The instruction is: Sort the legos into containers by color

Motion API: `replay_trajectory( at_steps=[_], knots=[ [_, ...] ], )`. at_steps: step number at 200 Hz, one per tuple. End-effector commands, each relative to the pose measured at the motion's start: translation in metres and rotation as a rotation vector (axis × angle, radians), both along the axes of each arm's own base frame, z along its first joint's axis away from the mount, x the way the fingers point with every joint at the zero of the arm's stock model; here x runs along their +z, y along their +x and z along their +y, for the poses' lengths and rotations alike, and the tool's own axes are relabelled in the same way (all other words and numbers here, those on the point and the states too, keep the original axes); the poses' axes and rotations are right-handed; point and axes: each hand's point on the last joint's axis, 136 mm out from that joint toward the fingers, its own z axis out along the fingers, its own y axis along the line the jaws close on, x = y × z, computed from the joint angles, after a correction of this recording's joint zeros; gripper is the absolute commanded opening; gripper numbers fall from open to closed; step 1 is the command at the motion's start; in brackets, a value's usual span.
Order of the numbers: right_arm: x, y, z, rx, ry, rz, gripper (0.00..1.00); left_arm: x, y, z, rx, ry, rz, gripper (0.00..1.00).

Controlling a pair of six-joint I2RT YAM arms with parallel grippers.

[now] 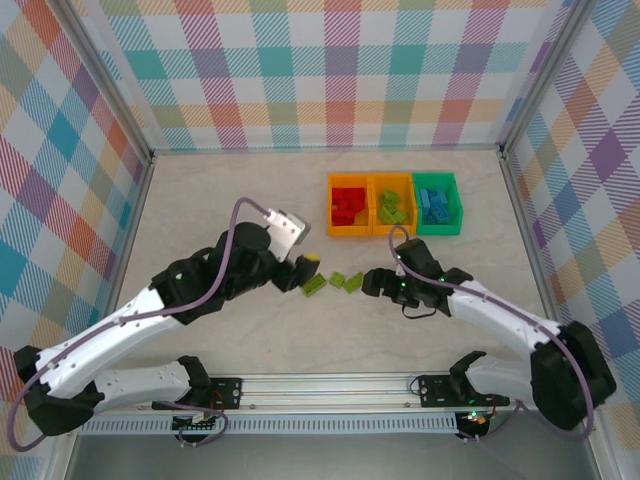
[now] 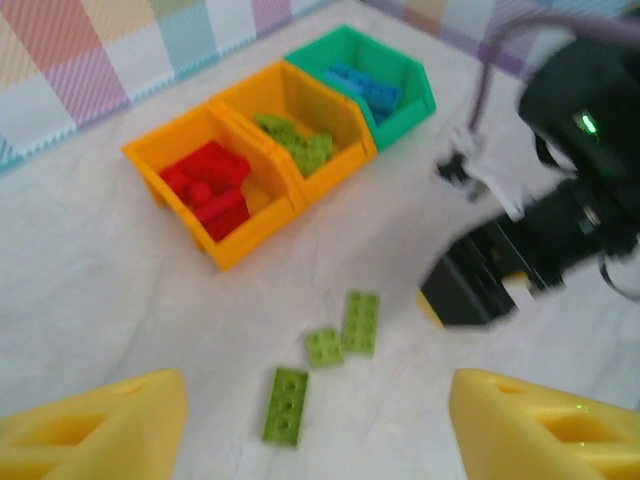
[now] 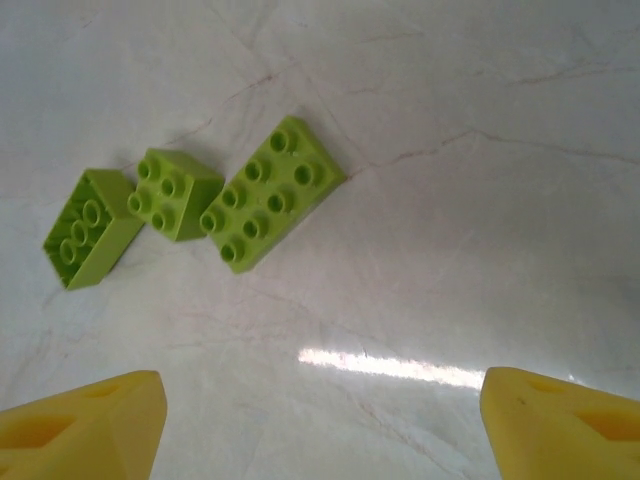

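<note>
The right pincer (image 3: 320, 395), spread apart and empty, was nearest the long green brick (image 3: 272, 193), lying slanted just to its left.

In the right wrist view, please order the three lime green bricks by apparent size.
1. Eight-stud brick, largest.
2. Four-stud brick and the leftmost brick look alike, so not ranked.

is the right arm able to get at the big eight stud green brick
Probably yes: the right claw is open just short of the eight-stud brick, only table between them, though a small brick sits close beside it.
</note>
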Motion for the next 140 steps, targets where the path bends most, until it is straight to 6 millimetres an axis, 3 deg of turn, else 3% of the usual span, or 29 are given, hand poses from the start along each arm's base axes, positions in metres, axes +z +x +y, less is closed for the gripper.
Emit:
replay_trajectory(
  at_steps=[1,19,42,87,140],
  knots=[
    [0.011,0.023,0.009,-0.073,-0.045,-0.047,0.81,-0.032,-0.03,0.008,-0.231,0.18,-0.048,0.8],
    [0.005,0.028,0.009,-0.114,-0.103,-0.047,0.81,-0.046,-0.05,0.006,-0.398,0.228,-0.122,0.9],
    [0.001,0.035,0.013,-0.131,-0.152,-0.069,0.82,-0.052,-0.062,0.009,-0.481,0.227,-0.184,0.92],
    [-0.018,0.041,0.023,-0.229,-0.226,0.065,0.82,-0.08,-0.076,0.018,-0.539,0.263,-0.156,0.95],
    [-0.033,0.039,0.013,-0.416,-0.416,0.192,0.82,-0.078,-0.086,0.0,-0.603,0.181,-0.125,1.0]
  ],
)
